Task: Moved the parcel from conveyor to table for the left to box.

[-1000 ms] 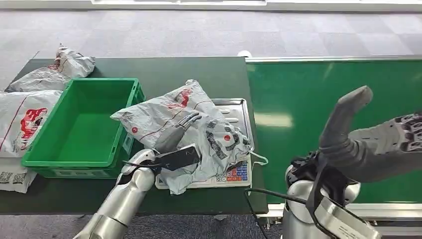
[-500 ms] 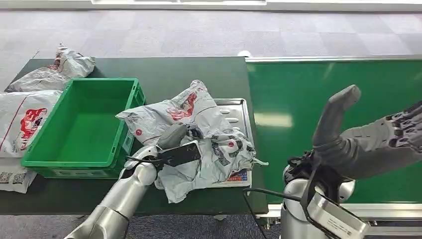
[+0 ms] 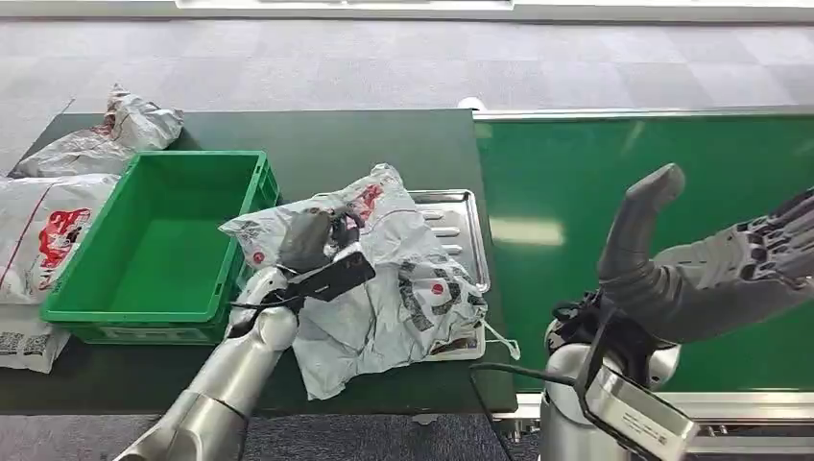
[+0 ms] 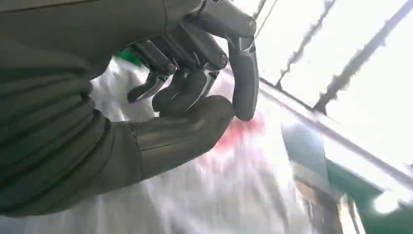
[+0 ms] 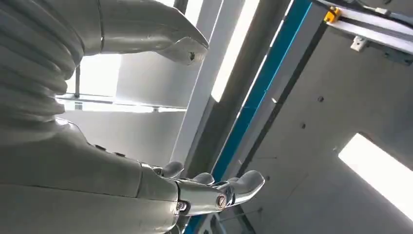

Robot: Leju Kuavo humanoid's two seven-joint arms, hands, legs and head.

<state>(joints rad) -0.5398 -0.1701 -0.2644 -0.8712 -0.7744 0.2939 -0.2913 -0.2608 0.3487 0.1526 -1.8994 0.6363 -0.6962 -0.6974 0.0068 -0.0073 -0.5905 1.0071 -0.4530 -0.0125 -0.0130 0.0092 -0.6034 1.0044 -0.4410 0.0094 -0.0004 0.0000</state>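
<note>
The left robot hand (image 3: 312, 240) is curled above the parcel (image 3: 384, 279), which lies on the tray (image 3: 451, 206) beside the crate (image 3: 154, 240). Once it is gripped, lift clear of the crate wall before releasing. The right robot hand (image 3: 768, 252) is empty, fingers spread, over the conveyor (image 3: 576, 192).

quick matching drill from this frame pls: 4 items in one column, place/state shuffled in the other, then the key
Items:
1. parcel
2. green crate
3. left hand
4. right hand

Places/states:
A. raised over the green conveyor, fingers apart, holding nothing
B. fingers curled above the parcel's wrinkled plastic
C. lying across the metal tray on the table
D. at the table's left, beside the tray, nothing in it

Pairs: 1-C, 2-D, 3-B, 4-A
</note>
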